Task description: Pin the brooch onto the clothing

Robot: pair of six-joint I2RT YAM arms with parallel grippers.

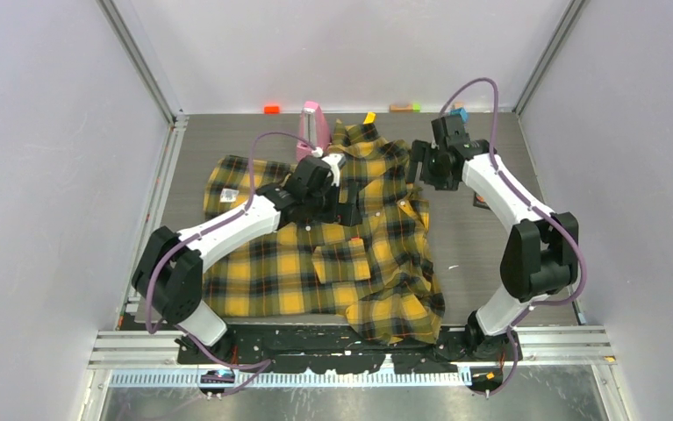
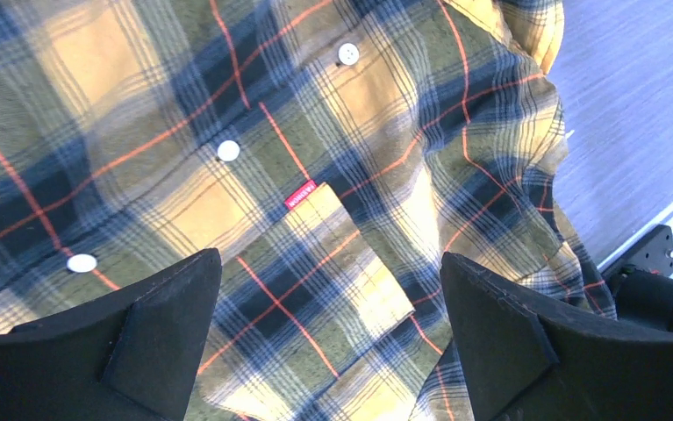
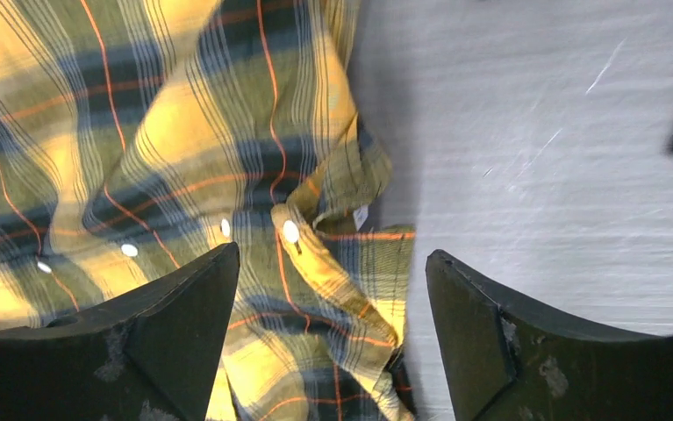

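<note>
One shirt (image 1: 315,263) lies on my bench (image 1: 482,254); from above it sits under the left gripper (image 1: 347,197), its edge beneath the right gripper (image 1: 420,162). Left wrist: jaws spread, white buttons (image 2: 228,151) ahead. Right wrist: jaws spread over crumpled cloth, bare bench rightward. I can't spot the brooch.

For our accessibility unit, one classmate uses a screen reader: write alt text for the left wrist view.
A yellow-and-black plaid shirt fills the view, with three white buttons in a diagonal line and a small red label. The left gripper, black, open and empty, spans the bottom edge; grey table shows at upper right.
</note>
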